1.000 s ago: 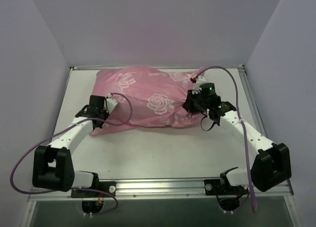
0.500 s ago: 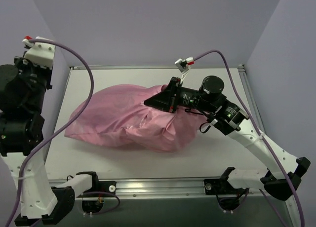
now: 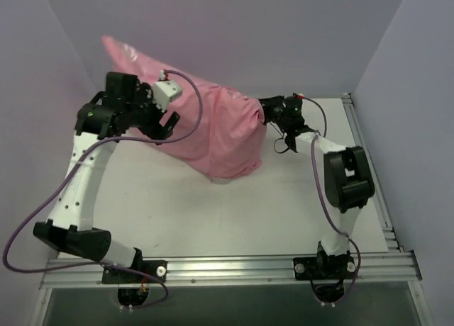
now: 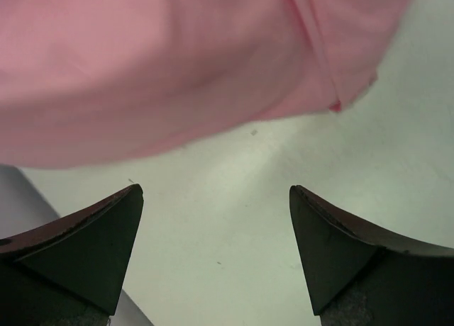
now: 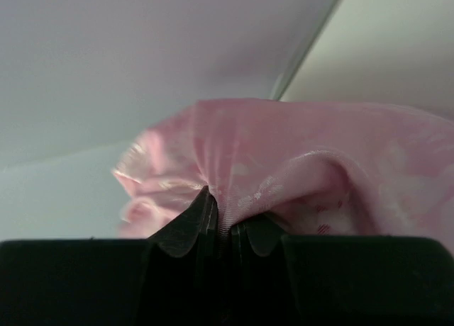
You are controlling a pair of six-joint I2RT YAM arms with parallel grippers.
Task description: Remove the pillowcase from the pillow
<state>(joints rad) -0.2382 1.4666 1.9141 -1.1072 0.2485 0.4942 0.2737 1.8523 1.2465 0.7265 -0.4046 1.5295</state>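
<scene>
Pillowcase (image 3: 213, 127): lifted in a long pink bundle over the back-left part of the desk (image 3: 284, 212). Its long axis runs from a raised tip high at the back-left corner down and right to the pinch point. Its belly sags to the desk near the middle.

Pillow: no white fabric is clearly in view. Judging by the bulk, it sits inside the sagging lower part.

Right fingers (image 3: 264, 113): closed tight on a gathered fold at the bundle's right end, confirmed in the wrist view (image 5: 217, 230).

Left fingers (image 3: 163, 125): spread wide, holding nothing, just beside the bundle's left-near flank. From the left wrist (image 4: 99, 241) the fabric lies ahead of the tips, not between them. A seamed corner (image 4: 333, 105) hangs ahead to one side.

Judgement: the left arm is the free one and the nearer to the bulge. A re-grip means reaching forward into the fabric.

Room: the back wall (image 3: 234, 35) and left wall crowd the raised end. Open desk lies toward the near edge and to the right.
</scene>
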